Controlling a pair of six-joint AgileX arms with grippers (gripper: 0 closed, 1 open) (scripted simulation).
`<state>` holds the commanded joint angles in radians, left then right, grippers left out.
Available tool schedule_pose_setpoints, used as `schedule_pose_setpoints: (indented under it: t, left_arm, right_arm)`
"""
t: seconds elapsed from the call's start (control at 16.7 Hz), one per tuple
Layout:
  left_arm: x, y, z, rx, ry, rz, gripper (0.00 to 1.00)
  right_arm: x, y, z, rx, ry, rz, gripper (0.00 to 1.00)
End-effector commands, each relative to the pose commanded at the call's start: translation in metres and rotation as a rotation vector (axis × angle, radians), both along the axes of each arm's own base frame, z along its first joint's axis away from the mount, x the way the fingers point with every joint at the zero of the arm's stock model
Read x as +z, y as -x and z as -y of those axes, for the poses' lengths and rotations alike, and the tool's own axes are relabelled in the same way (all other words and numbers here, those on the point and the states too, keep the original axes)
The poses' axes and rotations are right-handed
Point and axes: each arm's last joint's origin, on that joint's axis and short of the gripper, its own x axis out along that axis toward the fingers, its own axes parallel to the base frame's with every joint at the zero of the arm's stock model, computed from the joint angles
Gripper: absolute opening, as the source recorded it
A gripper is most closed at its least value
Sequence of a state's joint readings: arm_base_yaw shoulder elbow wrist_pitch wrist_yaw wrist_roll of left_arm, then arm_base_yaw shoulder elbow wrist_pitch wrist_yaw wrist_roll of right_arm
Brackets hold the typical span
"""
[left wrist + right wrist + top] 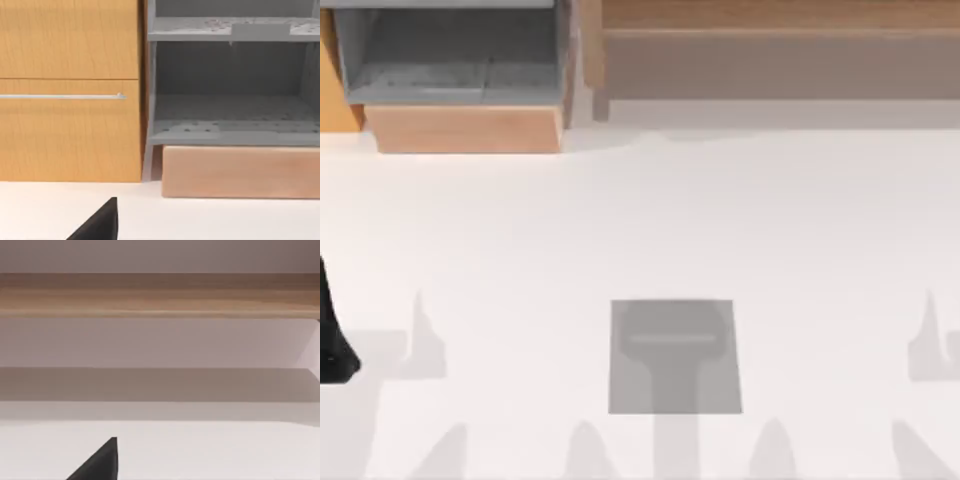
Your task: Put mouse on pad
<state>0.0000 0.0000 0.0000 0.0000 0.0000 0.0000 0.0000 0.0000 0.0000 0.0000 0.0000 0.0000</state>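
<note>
Well, the thin flat mid-grey rectangular pad [675,357] lay on my white worktop [640,220] near the front edge, about midway across, crossed by soft shadow. My left arm's black tool [334,330] sat at the worktop's far left edge; I could not tell whether its fingers were apart or together. Behind stood a grey open shelf unit [230,80] and an orange wooden drawer cabinet [70,90].

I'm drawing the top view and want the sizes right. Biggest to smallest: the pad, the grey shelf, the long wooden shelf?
1. the long wooden shelf
2. the grey shelf
3. the pad
The picture's edge cuts off both shelves, so this ranks just what shows.
</note>
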Motion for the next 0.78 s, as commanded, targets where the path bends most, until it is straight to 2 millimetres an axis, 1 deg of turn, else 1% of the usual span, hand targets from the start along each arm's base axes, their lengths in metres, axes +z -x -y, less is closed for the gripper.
schedule_pose_setpoints:
  t: [0.18, 0.36, 0.48, 0.6, 0.78]
  left_arm:
    - [0.0, 0.0, 0.0, 0.0, 0.0, 0.0, 1.0]
    - [0.0, 0.0, 0.0, 0.0, 0.0, 0.0, 1.0]
    - [0.0, 0.0, 0.0, 0.0, 0.0, 0.0, 1.0]
    - [0.0, 0.0, 0.0, 0.0, 0.0, 0.0, 1.0]
    - [0.0, 0.0, 0.0, 0.0, 0.0, 0.0, 1.0]
  right_arm:
    - [0.001, 0.0, 0.0, -0.002, 0.01, -0.008, 1.0]
    - [0.012, -0.002, 0.001, -0.008, 0.103, -0.086, 1.0]
    - [0.024, -0.006, 0.002, 0.0, 0.218, -0.178, 1.0]
    - [0.036, -0.014, 0.003, 0.03, 0.372, -0.301, 1.0]
    - [0.051, -0.034, 0.005, 0.149, 0.661, -0.528, 1.0]
